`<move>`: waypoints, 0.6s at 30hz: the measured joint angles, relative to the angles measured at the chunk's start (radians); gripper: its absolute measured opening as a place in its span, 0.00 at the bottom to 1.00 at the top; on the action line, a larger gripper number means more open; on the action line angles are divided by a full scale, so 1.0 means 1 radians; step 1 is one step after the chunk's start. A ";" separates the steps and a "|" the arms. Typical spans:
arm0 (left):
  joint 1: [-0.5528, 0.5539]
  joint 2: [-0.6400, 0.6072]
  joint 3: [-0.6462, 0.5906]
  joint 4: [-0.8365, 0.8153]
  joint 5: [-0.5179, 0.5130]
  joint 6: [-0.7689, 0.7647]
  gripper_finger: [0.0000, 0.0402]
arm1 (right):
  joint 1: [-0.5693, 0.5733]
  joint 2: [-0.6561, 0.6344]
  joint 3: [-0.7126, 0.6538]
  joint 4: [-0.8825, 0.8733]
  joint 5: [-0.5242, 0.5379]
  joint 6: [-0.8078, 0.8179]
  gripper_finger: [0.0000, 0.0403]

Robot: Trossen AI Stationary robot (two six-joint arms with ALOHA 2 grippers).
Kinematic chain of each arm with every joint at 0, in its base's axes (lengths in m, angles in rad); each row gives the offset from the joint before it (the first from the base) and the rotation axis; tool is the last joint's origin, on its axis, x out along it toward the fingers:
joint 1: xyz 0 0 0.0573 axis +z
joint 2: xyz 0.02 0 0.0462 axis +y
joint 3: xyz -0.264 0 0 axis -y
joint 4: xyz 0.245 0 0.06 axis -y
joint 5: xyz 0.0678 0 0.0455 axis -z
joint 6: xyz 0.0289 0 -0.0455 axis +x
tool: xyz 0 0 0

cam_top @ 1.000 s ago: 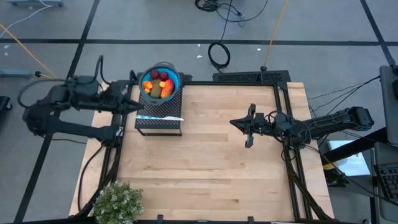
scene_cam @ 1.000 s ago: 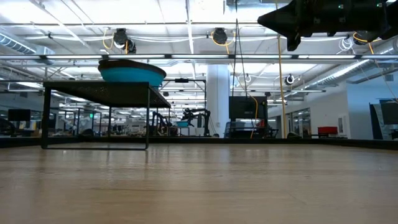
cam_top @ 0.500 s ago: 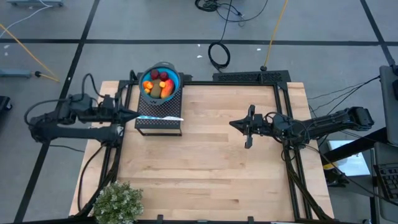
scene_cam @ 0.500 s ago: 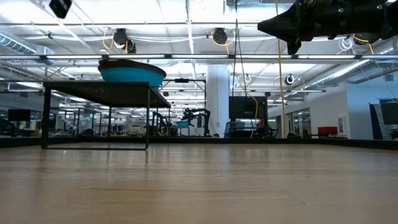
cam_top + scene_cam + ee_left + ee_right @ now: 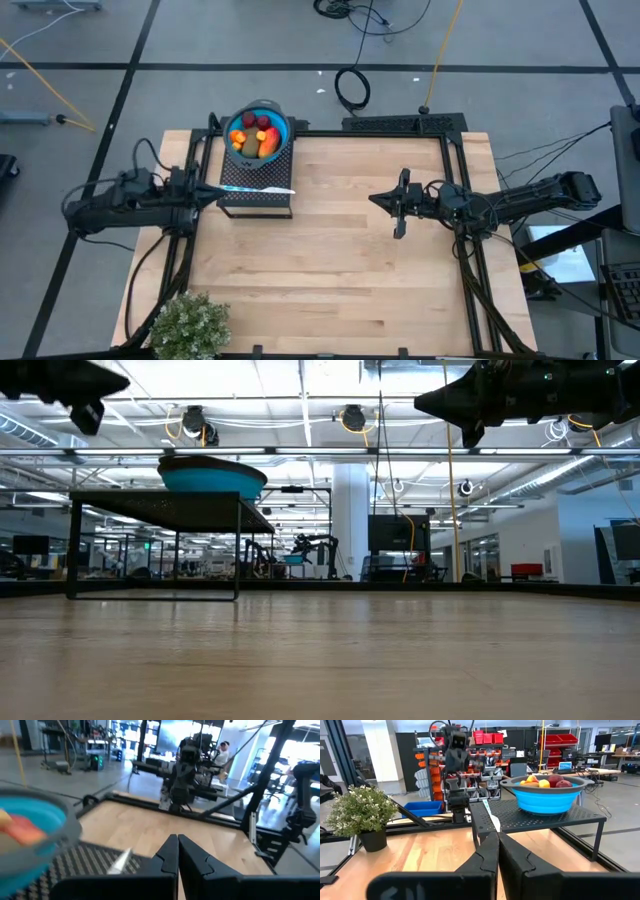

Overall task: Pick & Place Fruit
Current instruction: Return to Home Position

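Note:
The fruits (image 5: 256,136), red, orange and dark red pieces, lie in a blue bowl (image 5: 284,124) on a black mesh stand (image 5: 257,203) at the table's far left. They also show in the right wrist view (image 5: 546,782). My left gripper (image 5: 212,189) is shut and empty, level, at the stand's left side; its closed fingers show in the left wrist view (image 5: 177,846). My right gripper (image 5: 374,198) is shut and empty, raised over the middle right of the table and pointing left toward the stand.
A white-and-blue knife (image 5: 258,189) lies on the stand's top in front of the bowl. A bushy green plant (image 5: 188,325) stands at the near left corner. The bare wooden tabletop (image 5: 340,270) lies between the arms and toward the near edge.
My left gripper has drawn back from beside the bowl toward the table's near edge, and has come down into the low view. It stays shut. My right arm has kept still.

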 joint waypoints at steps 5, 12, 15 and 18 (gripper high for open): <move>0.000 -0.059 -0.101 0.007 0.013 -0.036 0.01 | 0.000 -0.009 0.000 -0.003 0.000 0.041 0.00; 0.000 -0.058 -0.133 -0.008 0.031 0.002 0.02 | -0.001 -0.156 0.000 -0.012 0.002 0.025 0.00; 0.000 -0.058 -0.131 -0.005 0.069 0.013 0.01 | -0.007 -0.278 0.000 -0.098 0.005 0.012 0.00; 0.000 -0.058 -0.131 -0.021 0.099 0.013 0.01 | -0.009 -0.426 0.000 -0.266 0.011 0.061 0.00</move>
